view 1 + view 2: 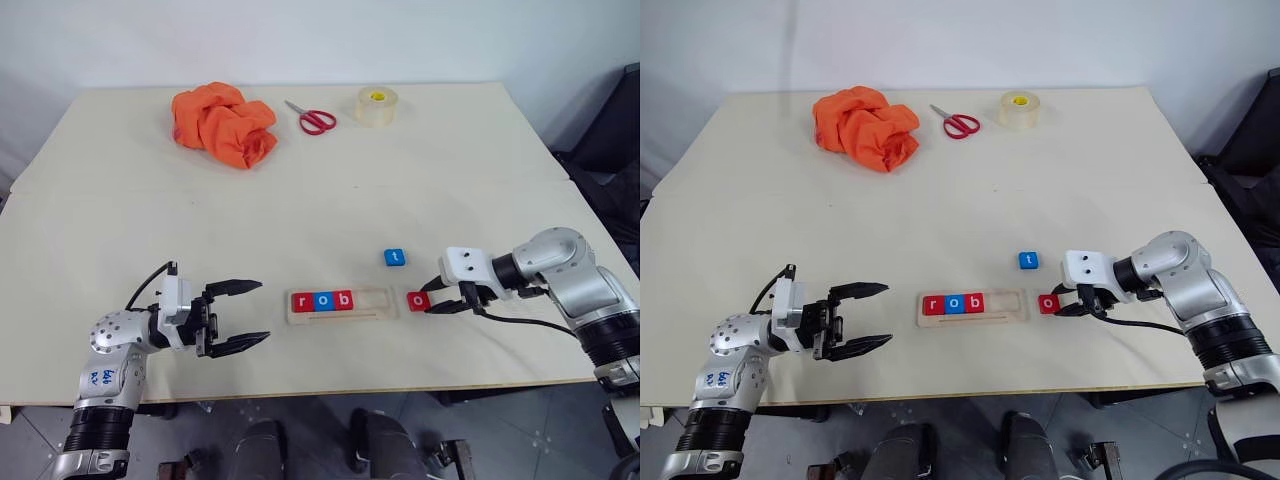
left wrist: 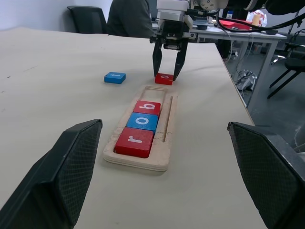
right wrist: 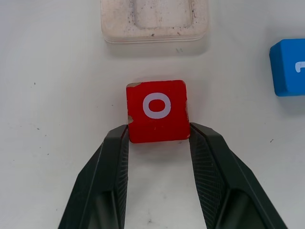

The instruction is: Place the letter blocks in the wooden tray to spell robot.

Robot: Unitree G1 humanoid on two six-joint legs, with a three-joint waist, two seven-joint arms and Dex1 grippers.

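The right gripper [image 3: 158, 136] pinches the near edge of the red o block [image 3: 157, 110], which lies on the surface just ahead of it. Seat the fingers deeper before lifting, then set it into the wooden tray [image 1: 378, 312] beyond, beside the b. The left gripper [image 1: 240, 315] hangs open.

Pale matt wooden tray [image 1: 375, 312]; crumpled orange cloth [image 1: 223, 123] (soft); glossy tape roll [image 1: 376, 106]

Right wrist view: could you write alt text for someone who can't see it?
Two black fingers pinch the near corners of a red letter block marked o lying on a pale table. Past it is the empty end of the wooden tray; a blue block sits off to one side.
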